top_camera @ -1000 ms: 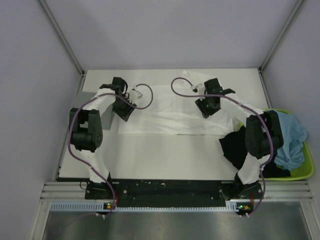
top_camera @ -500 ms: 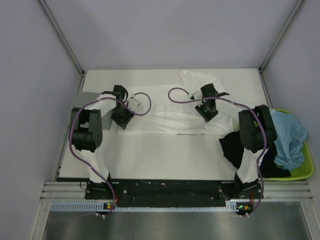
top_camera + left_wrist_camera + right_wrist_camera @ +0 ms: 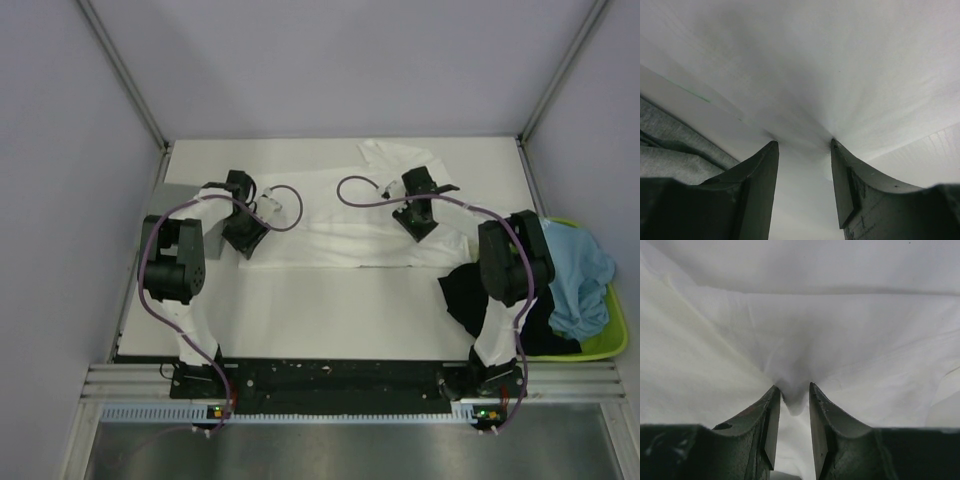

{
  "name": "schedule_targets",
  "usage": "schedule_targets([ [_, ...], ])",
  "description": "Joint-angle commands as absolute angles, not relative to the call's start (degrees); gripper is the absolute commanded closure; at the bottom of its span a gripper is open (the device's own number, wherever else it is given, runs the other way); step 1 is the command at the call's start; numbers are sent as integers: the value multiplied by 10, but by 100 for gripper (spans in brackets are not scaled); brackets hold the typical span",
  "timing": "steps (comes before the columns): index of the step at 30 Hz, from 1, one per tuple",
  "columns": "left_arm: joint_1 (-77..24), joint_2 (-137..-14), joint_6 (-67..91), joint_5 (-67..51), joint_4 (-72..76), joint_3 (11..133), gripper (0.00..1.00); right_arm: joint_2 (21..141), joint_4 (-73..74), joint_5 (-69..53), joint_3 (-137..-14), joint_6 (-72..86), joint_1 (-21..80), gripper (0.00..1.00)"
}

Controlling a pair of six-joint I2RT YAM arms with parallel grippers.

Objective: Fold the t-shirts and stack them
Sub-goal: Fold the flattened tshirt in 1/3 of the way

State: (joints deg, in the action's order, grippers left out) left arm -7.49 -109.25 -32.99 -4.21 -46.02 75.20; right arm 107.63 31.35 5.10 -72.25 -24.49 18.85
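Nearest to us, at the lower right of the top view, a black t-shirt (image 3: 460, 292) hangs over the right edge of the tabletop (image 3: 300, 320), beside the right arm. Just right of it sits a lime-green tray (image 3: 612, 338) off the tabletop, with a light blue t-shirt (image 3: 582, 268) heaped in it.

Further in, the white t-shirt (image 3: 340, 228) lies across the middle of the tabletop as a long band, its long axis running left to right in the frame. One part of it reaches toward the far edge at the upper centre-right.

The left end effector (image 3: 245, 238) is down on the band's left end. In its wrist view we see its jaws (image 3: 802, 146) part open over the white cloth, with creases running into the gap.

The right end effector (image 3: 416, 224) is on the right part. Its jaws (image 3: 792, 389) stand narrow and are closing around a small fold of the same shirt.

A grey t-shirt (image 3: 178, 195) lies at the left edge, just behind the left arm. It shows again at the lower left of the left wrist view (image 3: 665, 150), a little apart from the white cloth.
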Motion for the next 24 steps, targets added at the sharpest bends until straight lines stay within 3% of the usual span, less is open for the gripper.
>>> schedule_targets([
  [1, -72, -1086, -337, -29, -452, 747, 49, 1032, 317, 60, -717, -259, 189, 70],
  [9, -72, -1082, -339, -29, -446, 733, 49, 1039, 315, 47, -715, -268, 188, 76],
  [14, -72, -1082, -340, -26, -446, 734, 49, 1047, 313, 54, -717, -267, 188, 99],
  [24, -72, -1073, -339, -25, -443, 722, 49, 1053, 199, 97, -760, -399, 208, 100],
])
